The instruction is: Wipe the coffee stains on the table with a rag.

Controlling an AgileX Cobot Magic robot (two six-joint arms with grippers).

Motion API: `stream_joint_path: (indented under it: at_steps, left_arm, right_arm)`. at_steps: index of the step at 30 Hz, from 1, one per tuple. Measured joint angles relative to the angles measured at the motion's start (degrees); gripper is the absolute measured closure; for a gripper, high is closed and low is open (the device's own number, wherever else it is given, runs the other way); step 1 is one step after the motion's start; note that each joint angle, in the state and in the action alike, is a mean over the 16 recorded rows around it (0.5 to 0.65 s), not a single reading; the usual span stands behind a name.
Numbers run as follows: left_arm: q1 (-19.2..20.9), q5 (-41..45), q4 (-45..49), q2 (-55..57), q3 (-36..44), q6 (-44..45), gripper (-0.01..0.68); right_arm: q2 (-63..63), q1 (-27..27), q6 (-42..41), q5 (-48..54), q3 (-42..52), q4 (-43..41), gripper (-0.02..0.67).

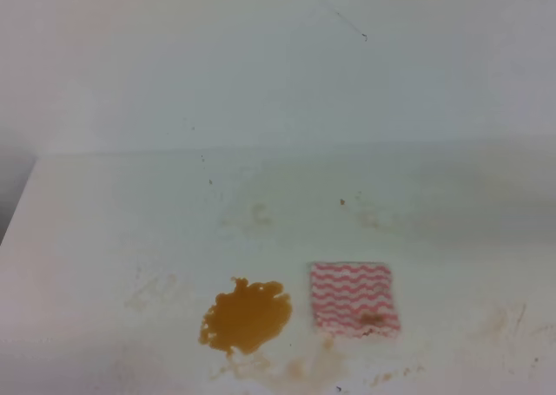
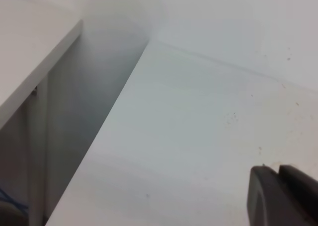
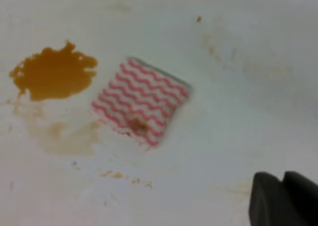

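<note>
With the rag (image 1: 354,299) lying flat at lower centre of the tabletop (image 1: 104,230), just right of the coffee stains (image 1: 246,317), the right pincer (image 3: 284,198) (spread or pressed, I cannot tell) should probably pinch its near edge.

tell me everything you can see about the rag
The rag is a small, thin, roughly square cloth with red-and-white wavy stripes. It has a brownish spot near one edge, seen best in the right wrist view. It lies flat and unfolded on the white table, just right of the coffee stains, with a narrow strip of bare table between them. No gripper touches it, and apart from that spot it looks unused.
</note>
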Motion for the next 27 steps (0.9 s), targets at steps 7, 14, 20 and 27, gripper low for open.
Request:
stream_joint_path:
  at_steps: [7, 14, 20, 27]
  left_arm:
    - [0.0, -0.1, 0.0, 0.1, 0.1, 0.0, 0.676]
    - [0.0, -0.1, 0.0, 0.1, 0.1, 0.0, 0.676]
    - [0.0, -0.1, 0.0, 0.2, 0.1, 0.0, 0.676]
    - [0.0, 0.0, 0.0, 0.3, 0.0, 0.0, 0.676]
  right_arm:
    - [16.9, 5.2, -1.2, 6.2, -10.0, -0.1, 0.429]
    - [33.6, 13.8, 4.4, 8.3, -21.2, -6.1, 0.32]
    - [45.9, 20.0, 9.7, 8.4, -28.8, -11.2, 0.301]
    - [56.1, 24.4, 12.5, 7.0, -33.6, -12.5, 0.299]
